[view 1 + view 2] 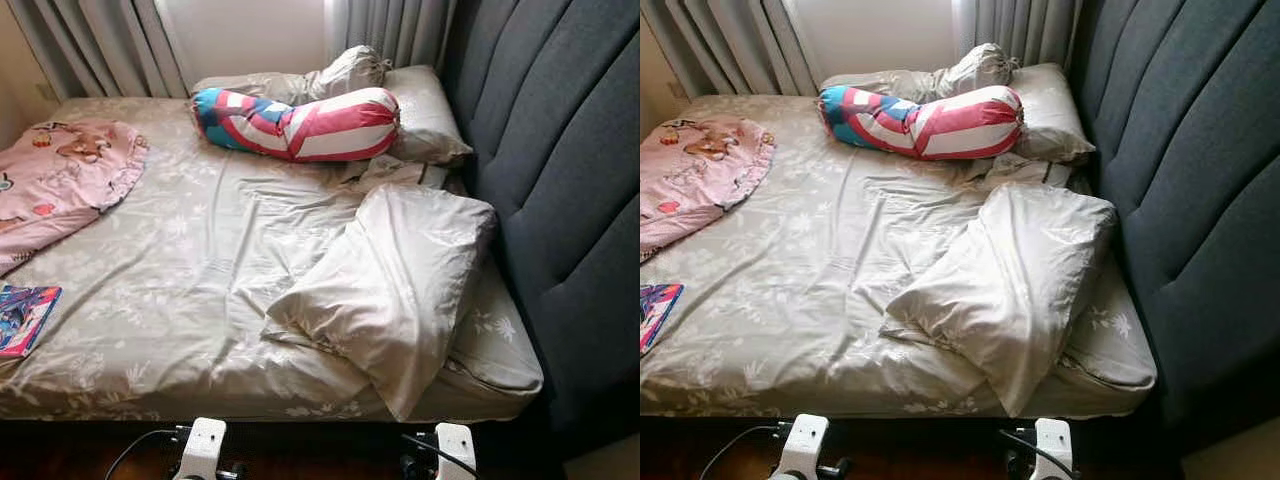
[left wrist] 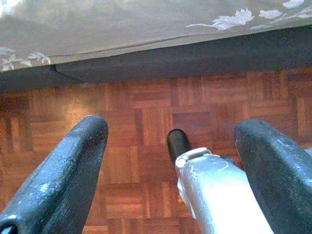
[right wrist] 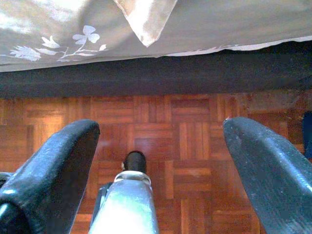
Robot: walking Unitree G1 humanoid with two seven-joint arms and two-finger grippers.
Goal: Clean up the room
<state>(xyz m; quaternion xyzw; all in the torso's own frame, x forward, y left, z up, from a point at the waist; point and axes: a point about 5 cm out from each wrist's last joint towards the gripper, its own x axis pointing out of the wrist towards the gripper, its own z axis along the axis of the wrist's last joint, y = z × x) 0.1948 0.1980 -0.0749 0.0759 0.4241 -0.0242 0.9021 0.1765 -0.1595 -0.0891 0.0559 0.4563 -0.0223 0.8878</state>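
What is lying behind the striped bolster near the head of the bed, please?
Behind the striped bolster lie a beige pillow and a bunched-up beige cloth against the curtains. The bolster hides their lower parts and the sheet beneath.

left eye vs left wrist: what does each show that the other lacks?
Left eye alone: the bed's top, with the striped bolster, a loose pillow, pink blanket, a book and the headboard.
Left wrist alone: parquet floor.
Both: the floral sheet and the left pincer, fingers apart, holding nothing.
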